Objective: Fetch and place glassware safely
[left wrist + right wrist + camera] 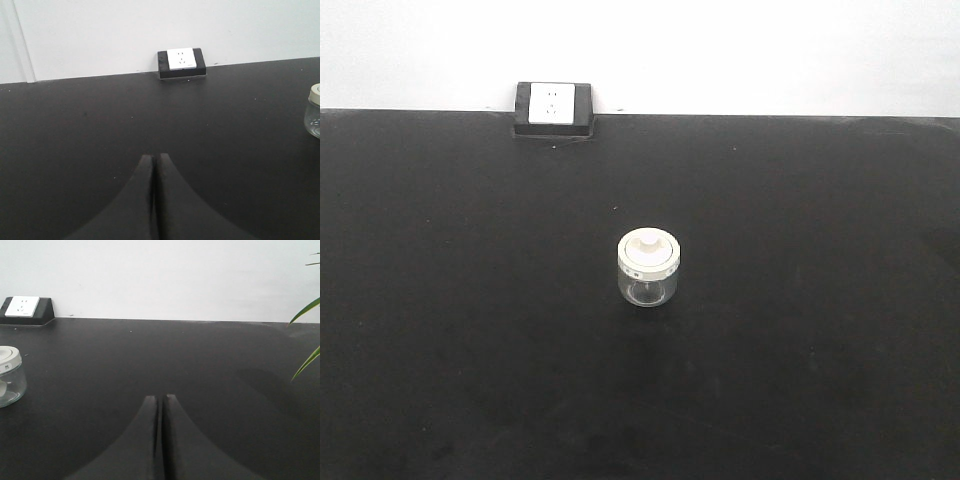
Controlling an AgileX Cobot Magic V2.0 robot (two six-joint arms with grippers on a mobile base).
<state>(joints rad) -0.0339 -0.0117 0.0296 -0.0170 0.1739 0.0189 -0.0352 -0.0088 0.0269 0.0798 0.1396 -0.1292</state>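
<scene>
Glass jar point(648, 268) stands upright near the middle of the black table point(440, 330), cream-white lid point(648, 251) seated on top, small knob at the lid's centre, faint marks on the lid rim. Nothing touches it.

My left gripper point(154, 161): fingers pressed together, tips meeting, nothing between them. It hangs over bare tabletop; the jar sits well off to its right, cut by the frame edge.

My right gripper point(161, 401): fingers likewise closed on each other, empty. The jar sits well off to its left.

Power socket point(553, 108), white face in a black housing, rests at the table's far edge against the white wall point(770, 50). Green plant leaves point(307, 335) show at the right border of the right wrist view.
</scene>
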